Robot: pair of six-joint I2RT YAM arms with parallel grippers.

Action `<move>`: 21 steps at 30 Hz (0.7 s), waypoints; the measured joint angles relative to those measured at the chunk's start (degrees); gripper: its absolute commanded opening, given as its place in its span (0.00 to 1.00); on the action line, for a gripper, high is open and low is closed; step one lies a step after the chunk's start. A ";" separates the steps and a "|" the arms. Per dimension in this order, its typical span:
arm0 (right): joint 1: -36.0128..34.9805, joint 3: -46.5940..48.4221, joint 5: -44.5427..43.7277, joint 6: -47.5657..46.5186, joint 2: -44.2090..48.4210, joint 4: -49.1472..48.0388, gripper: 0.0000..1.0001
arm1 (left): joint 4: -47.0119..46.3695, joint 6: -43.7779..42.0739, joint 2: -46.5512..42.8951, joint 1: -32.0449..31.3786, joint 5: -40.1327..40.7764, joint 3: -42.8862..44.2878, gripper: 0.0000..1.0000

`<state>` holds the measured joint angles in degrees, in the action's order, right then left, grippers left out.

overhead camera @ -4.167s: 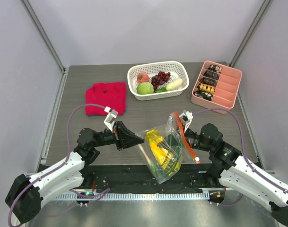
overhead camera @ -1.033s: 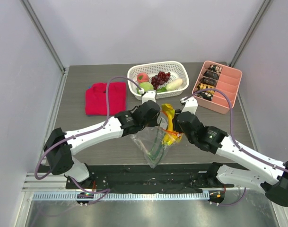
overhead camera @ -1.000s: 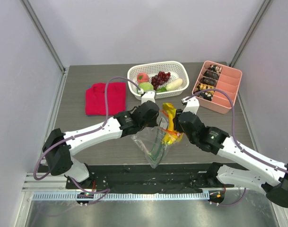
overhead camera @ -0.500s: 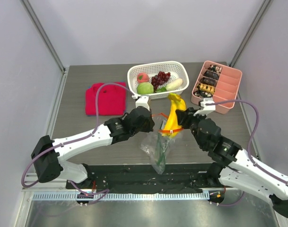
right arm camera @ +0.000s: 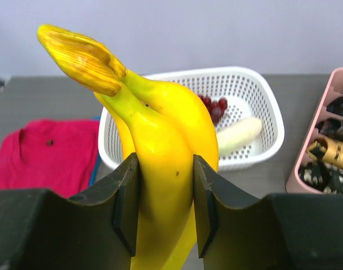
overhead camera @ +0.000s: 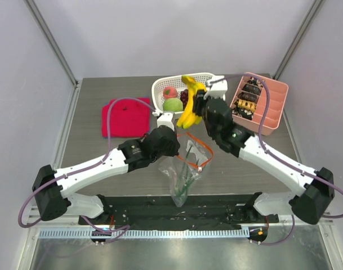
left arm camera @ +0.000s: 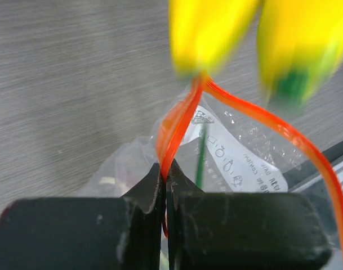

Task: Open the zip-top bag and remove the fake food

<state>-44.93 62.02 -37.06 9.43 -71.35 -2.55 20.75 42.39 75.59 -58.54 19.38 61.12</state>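
Jaws of the right arm are clamped on the yellow bananas (right arm camera: 160,169), one finger on each side of the bunch, stalk end up. Half a second ago the bunch's lower end was still in the bag's mouth between the two arms; now it has been carried up and back, and hangs over the near side of the white basket (overhead camera: 156,93). That basket already holds the green round piece (overhead camera: 172,104), the pink-red fruit (overhead camera: 169,93), the grapes (right arm camera: 213,107) and the white radish-like piece (right arm camera: 241,132). Jaws of the left arm are pinched together on the orange-red zipper strip (left arm camera: 182,124) of the zip-top bag (overhead camera: 185,169), whose mouth gapes in a loop while the slack body sags toward the near edge of the bench (overhead camera: 103,152). Several long green stalks or leaves show inside, and I cannot tell what they are. By my reading the bag is emptied of fruit, and setting the bananas down and taking out the greens is what remains. Beyond lie the red cloth (overhead camera: 126,117) and the pink tray (overhead camera: 272,107), untouched.
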 measured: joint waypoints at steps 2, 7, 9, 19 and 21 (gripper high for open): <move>2.93 5.92 1.38 0.98 -3.76 1.16 0.01 | 0.83 -0.66 -0.98 -0.07 1.36 0.00 0.00; 10.03 19.32 4.66 4.63 -14.38 6.49 0.01 | 2.97 -1.86 -2.19 -0.11 4.98 -0.07 0.00; 12.72 25.24 6.08 5.70 -20.46 9.22 0.01 | 3.72 -2.54 -2.38 -0.11 6.23 -0.07 0.00; 20.17 49.64 6.58 4.22 -51.82 22.73 0.11 | 5.27 -5.57 -2.38 -0.11 8.83 -0.07 0.00; 20.83 54.25 6.40 3.96 -57.31 24.96 0.24 | 5.29 -5.84 -2.38 -0.11 8.98 -0.07 0.00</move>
<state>-24.10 116.27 -30.65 13.39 -128.66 22.41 26.04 36.56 73.21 -58.65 28.36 61.06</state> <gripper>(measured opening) 0.405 0.003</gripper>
